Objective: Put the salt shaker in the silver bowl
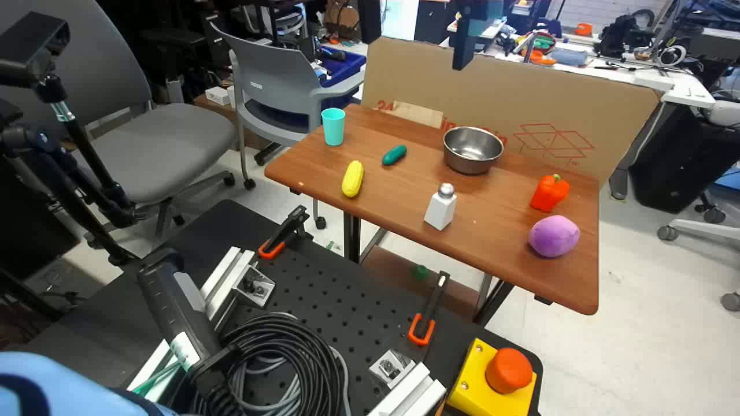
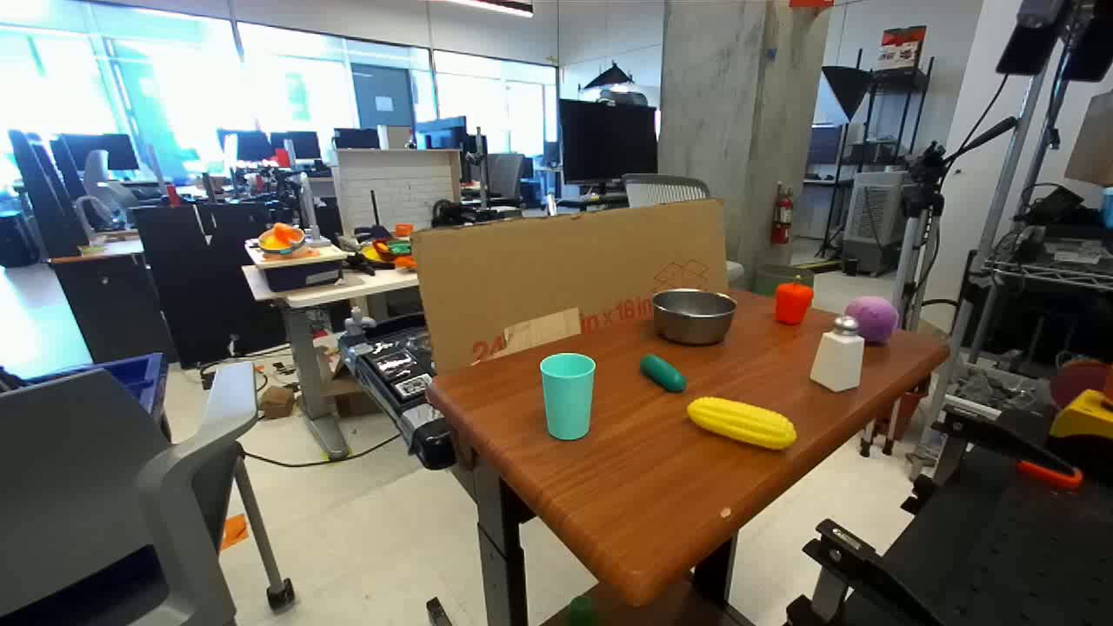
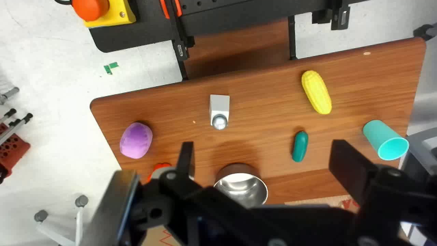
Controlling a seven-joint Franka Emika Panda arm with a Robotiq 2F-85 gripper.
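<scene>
Salt shaker (image 3: 219,106), wrist view: it stands upright on the table (image 3: 264,94), well apart from the pincer (image 3: 263,148). We record the pincer as released, its two fingers spread wide and holding nothing. From the fingertips, the shaker lies toward the top of this view, on the side of the black perforated board (image 3: 239,20); sideways it falls within the span of the fingers, nearer the one on this view's left. The silver bowl (image 3: 243,186) lies closer to the pincer, partly hidden behind it.

In an exterior view the salt shaker (image 1: 441,207) is near the table edge that faces the board, long axis vertical, sides narrowing toward the top. The pincer hangs at the top of this view; how far back it sits we cannot tell. We judge that the next move calls for a shift toward the board plus a descent, so that the fingers straddle the upright body. The taper may let it slip downward from a loose hold.

In an exterior view the salt shaker (image 2: 838,361) overlaps the purple object (image 2: 876,317), which the wrist view shows well apart from it. The silver bowl is farther back, to this view's left. We cannot make out the pincer here.
</scene>
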